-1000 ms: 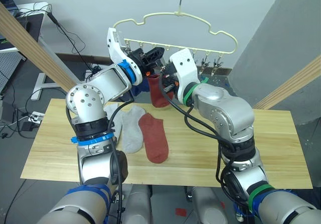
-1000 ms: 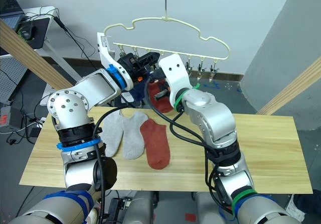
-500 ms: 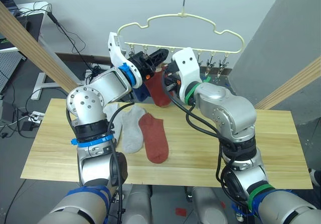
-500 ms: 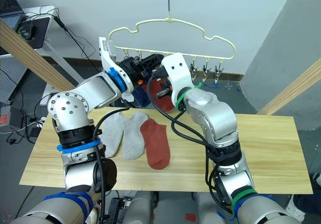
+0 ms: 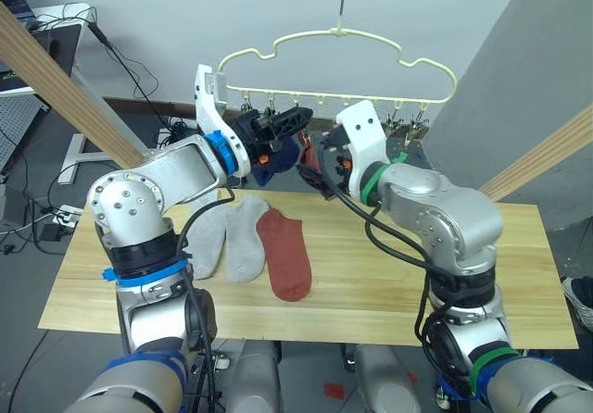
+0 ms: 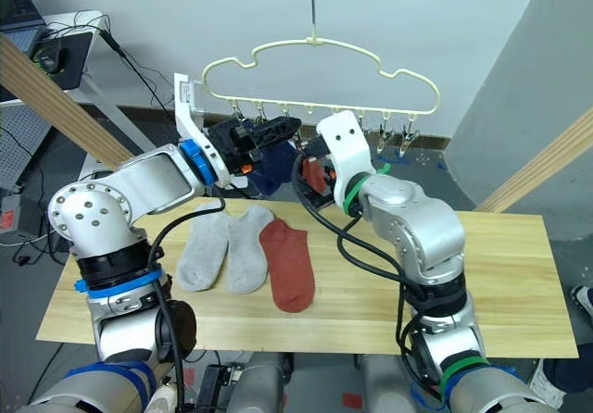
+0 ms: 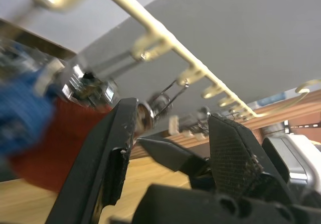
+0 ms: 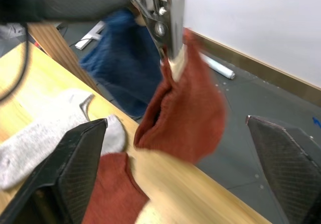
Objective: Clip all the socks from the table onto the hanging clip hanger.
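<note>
- The table [image 5: 389,274] of pale planks stood before a white wall; two grey socks [image 5: 227,237] and one rust sock [image 5: 285,251] lay on it below both pincers.
- Both arms reached up to the clip hanger [image 5: 338,66]: left gripper [image 7: 173,133] fingers apart around a clip [image 7: 165,96], right gripper [image 8: 175,133] wide apart, its fingers clear of the clipped rust sock [image 8: 188,103].
- A blue sock [image 8: 125,68] hung beside it, blurred.

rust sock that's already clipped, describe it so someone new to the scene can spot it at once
Start at the pale-yellow clip hanger hanging above the far edge of the table. Under its row of metal clips, a rust red sock dangles from one clip, next to a hanging blue sock. Its twin, the other rust sock, lies flat on the table beside two grey socks.
</note>
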Controlling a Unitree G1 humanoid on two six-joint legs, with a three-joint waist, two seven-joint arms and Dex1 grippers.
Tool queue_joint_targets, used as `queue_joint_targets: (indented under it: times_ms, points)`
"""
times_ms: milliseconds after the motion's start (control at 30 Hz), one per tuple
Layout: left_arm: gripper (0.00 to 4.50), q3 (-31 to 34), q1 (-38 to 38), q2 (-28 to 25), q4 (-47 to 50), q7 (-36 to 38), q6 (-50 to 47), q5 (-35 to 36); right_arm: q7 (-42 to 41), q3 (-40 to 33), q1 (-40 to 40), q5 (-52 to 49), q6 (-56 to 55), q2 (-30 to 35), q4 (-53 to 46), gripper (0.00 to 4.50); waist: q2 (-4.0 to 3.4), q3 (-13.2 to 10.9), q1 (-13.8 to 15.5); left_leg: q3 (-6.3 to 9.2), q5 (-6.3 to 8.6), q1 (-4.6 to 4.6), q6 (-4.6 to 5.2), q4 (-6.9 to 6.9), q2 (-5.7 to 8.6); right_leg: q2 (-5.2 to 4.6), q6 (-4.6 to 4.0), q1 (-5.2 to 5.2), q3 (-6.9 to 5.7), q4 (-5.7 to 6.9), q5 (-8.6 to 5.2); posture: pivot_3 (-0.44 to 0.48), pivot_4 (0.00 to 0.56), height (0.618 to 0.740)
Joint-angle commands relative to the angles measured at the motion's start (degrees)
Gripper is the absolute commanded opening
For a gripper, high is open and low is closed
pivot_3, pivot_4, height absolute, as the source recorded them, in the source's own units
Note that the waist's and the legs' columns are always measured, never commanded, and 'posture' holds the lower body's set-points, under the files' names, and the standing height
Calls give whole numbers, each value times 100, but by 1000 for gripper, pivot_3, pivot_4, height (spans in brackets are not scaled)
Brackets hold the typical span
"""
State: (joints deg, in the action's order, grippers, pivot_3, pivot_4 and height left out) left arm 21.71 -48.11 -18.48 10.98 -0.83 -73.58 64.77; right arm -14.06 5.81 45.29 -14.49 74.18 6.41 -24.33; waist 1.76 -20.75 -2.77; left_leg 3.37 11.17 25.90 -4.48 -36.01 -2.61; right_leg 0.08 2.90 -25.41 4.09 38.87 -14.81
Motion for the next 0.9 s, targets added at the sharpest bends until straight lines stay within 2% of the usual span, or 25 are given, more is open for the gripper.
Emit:
queue_joint_targets:
  times_ms: [33, 300, 467, 600, 900]
  points:
    - [2551, -419, 295, -465, 840, 546, 308, -251, -378, -269, -221, -361, -55, 306, -671, 4472, 0, 0, 4, -1, -5, 0, -10, 2, 1, 0, 0, 0, 1, 0, 0, -5, 368, 740]
    - [2551, -998, 1114, -1309, 1614, 1630, 1528, -1248, -1141, -723, -791, -988, -341, 1246, -1104, 4472, 0, 0, 61, -4, -6, 0, -12, 6, 2, -1, 7, -1, 3, -5, -5, 10, 335, 740]
    - [2551, -1116, 1658, -1643, 1819, 2149, 2345, -1923, -1412, -1151, -1007, -1464, -373, 1471, -1227, 4472, 1, 2, 73, -6, -5, -1, -9, 6, 1, -1, 27, 0, 4, -5, -17, 14, 312, 740]
    - [2551, -1023, 2103, -1711, 1932, 2449, 3039, -2329, -1468, -1373, -1146, -1744, -473, 1523, -1289, 4472, 2, 4, 96, -5, -4, 0, -8, 6, 1, -2, 27, 0, 3, -6, -17, 23, 294, 740]
    - [2551, -759, 2765, -2239, 2196, 2616, 2813, -2356, -1206, -1462, -1387, -2090, -469, 1468, -1461, 4472, 8, 31, 99, -3, -5, 0, -9, 4, 1, -3, 24, 0, 1, -1, -15, 58, 250, 740]
